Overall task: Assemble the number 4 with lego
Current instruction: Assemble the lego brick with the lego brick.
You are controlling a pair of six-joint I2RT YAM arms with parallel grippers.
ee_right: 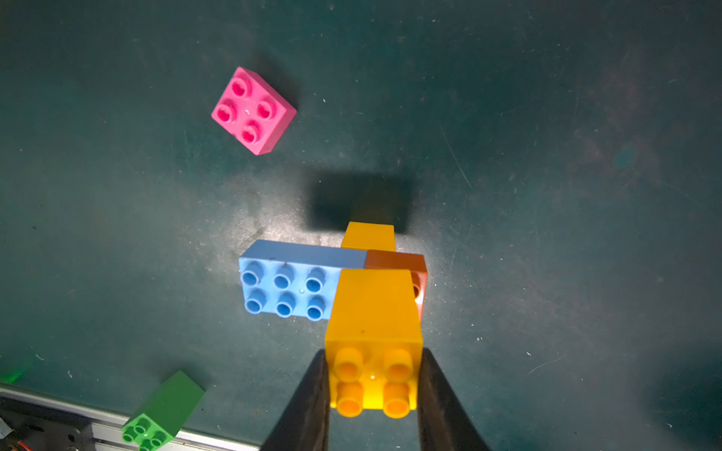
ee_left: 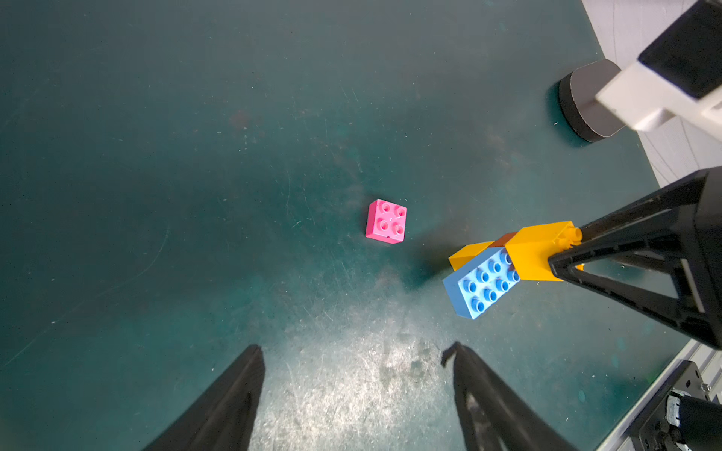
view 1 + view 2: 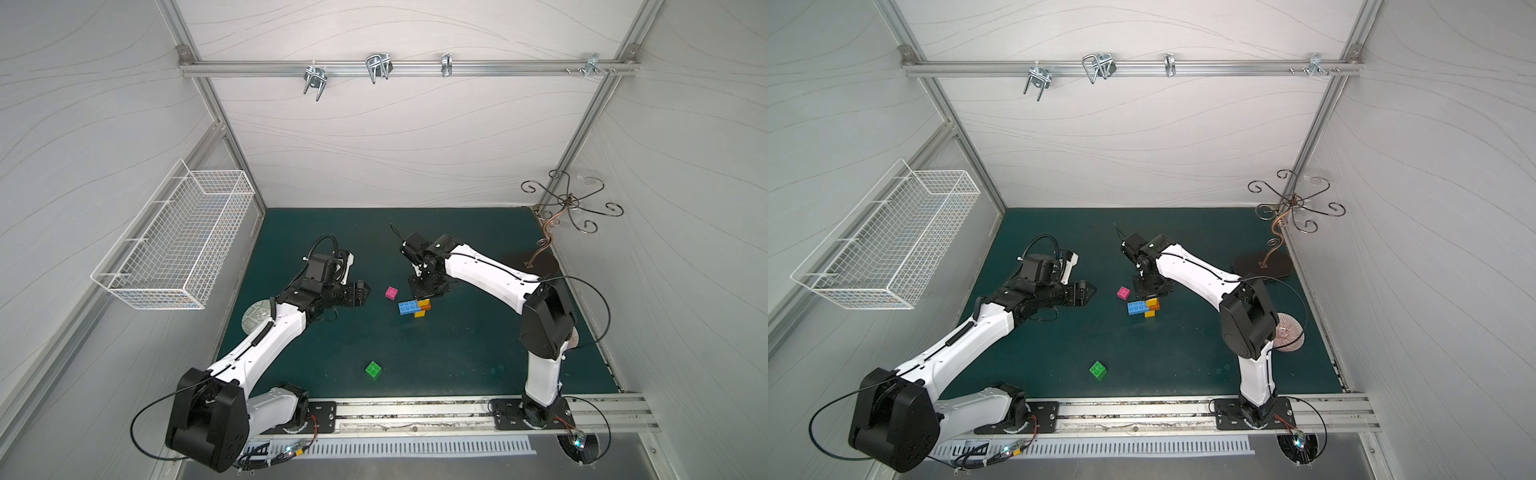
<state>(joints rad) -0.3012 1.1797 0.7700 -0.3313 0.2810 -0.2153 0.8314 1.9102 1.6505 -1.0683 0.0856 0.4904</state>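
Item: number 4 (image 3: 417, 308), part-built; four bricks joined, two loose.
Build: lower yellow brick (image 1: 369, 236) at the base; blue brick (image 1: 289, 281) and orange brick (image 1: 394, 259) end to end on one level above it; upper yellow brick (image 1: 373, 312) on top, over the join.
Blue brick: long bar, two rows of studs, six of them uncovered; its free end juts sideways from the column.
Orange brick: square, butted against the blue brick's covered end, mostly hidden under the upper yellow brick.
Contact with bench (image 3: 457, 353): cannot tell whether the base touches it; a dark shadow lies just beyond it.
Right pincer (image 1: 373, 351): narrow, clamped on two opposite sides of the upper yellow brick, four studs showing between the black fingers.
Left pincer (image 2: 353, 347): spread wide, empty, off the blue brick's free end, apart from it.
Pink brick (image 2: 386, 221): square, four studs up, loose on the bench near the blue brick, between it and the left pincer.
Green brick (image 3: 373, 369): square, four studs, alone, well apart from the blue brick.
Material: glossy moulded plastic, hollow round studs, crisp edges.
Bench surface: dark teal mat, scuffed and scratched, worn pale near the blue brick.
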